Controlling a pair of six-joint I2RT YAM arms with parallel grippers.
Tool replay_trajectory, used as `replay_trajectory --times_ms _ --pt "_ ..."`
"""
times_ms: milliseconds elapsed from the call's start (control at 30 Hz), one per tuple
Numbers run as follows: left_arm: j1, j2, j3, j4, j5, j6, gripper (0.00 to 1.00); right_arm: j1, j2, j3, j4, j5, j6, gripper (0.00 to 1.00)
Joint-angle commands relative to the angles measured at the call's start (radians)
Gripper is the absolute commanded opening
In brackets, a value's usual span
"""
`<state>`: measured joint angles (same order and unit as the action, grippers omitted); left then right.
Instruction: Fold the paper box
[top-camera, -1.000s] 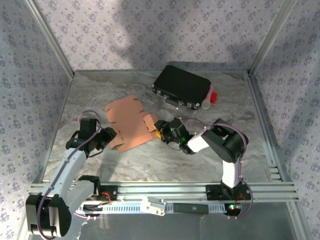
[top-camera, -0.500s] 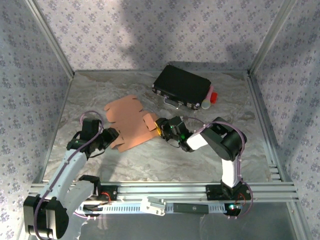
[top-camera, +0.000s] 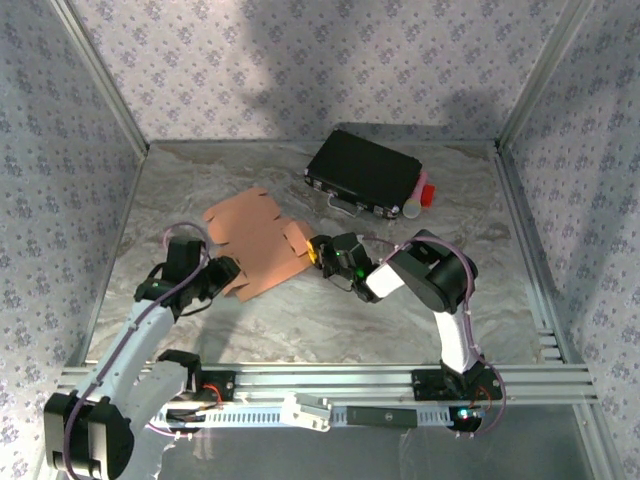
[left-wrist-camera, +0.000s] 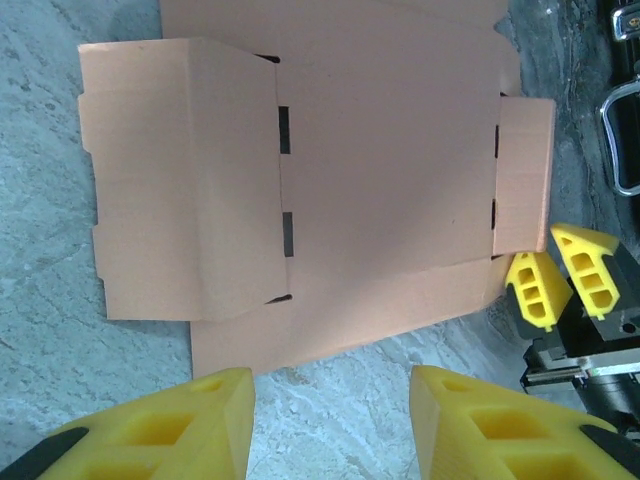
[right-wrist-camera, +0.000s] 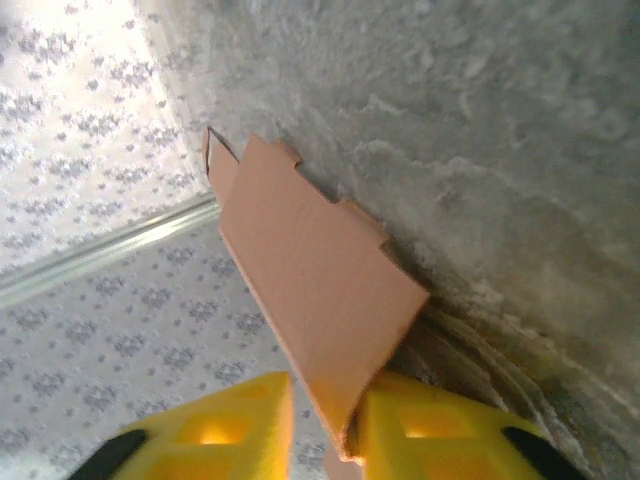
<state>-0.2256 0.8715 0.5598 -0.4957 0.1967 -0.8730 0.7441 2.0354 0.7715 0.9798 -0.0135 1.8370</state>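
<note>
The paper box (top-camera: 255, 245) is a flat salmon-brown die-cut sheet lying left of the table's middle. In the left wrist view the paper box (left-wrist-camera: 380, 180) shows one side panel folded over and a small flap on its right edge. My right gripper (top-camera: 312, 248) is at that right flap. Its yellow fingers (left-wrist-camera: 565, 285) sit close together at the flap's corner. In the right wrist view the flap of the paper box (right-wrist-camera: 310, 280) runs up from between the jaws of my right gripper (right-wrist-camera: 325, 420), which is closing on it. My left gripper (top-camera: 222, 272) hovers open at the sheet's near left edge. Bare table lies between the jaws of my left gripper (left-wrist-camera: 332, 420).
A black hard case (top-camera: 365, 172) with metal trim lies at the back, right of centre. A red and white object (top-camera: 420, 195) lies against the case's right end. The case's metal handle (left-wrist-camera: 620, 140) sits just beyond the sheet. Patterned walls (top-camera: 60, 150) enclose the table.
The right gripper has partly closed at the sheet's right flap, nudging the sheet slightly left. The left gripper has barely moved.
</note>
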Motion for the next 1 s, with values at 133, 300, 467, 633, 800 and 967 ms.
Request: replay_trajectory --times_ms 133,300,467,633,800,967 --pt "-0.120 -0.003 0.016 0.098 -0.018 0.173 0.51 -0.005 -0.012 0.007 -0.028 0.025 0.028 0.00" --pt "-0.314 0.060 0.057 0.129 -0.218 0.385 0.54 -0.005 -0.151 -0.001 -0.210 0.010 0.022 0.00" --pt "-0.584 0.124 0.094 0.142 -0.589 0.580 0.69 -0.016 -0.277 0.037 -0.471 -0.029 0.011 0.00" --pt "-0.783 0.214 0.113 0.191 -0.911 0.729 0.75 -0.034 -0.343 0.078 -0.655 -0.062 0.001 0.00" --pt "-0.920 0.264 0.108 0.269 -1.028 0.832 0.75 -0.057 -0.396 0.101 -0.772 -0.063 -0.033 0.00" --pt "-0.972 0.414 0.153 0.231 -1.167 0.849 0.74 -0.072 -0.434 0.105 -0.827 -0.068 -0.041 0.00"
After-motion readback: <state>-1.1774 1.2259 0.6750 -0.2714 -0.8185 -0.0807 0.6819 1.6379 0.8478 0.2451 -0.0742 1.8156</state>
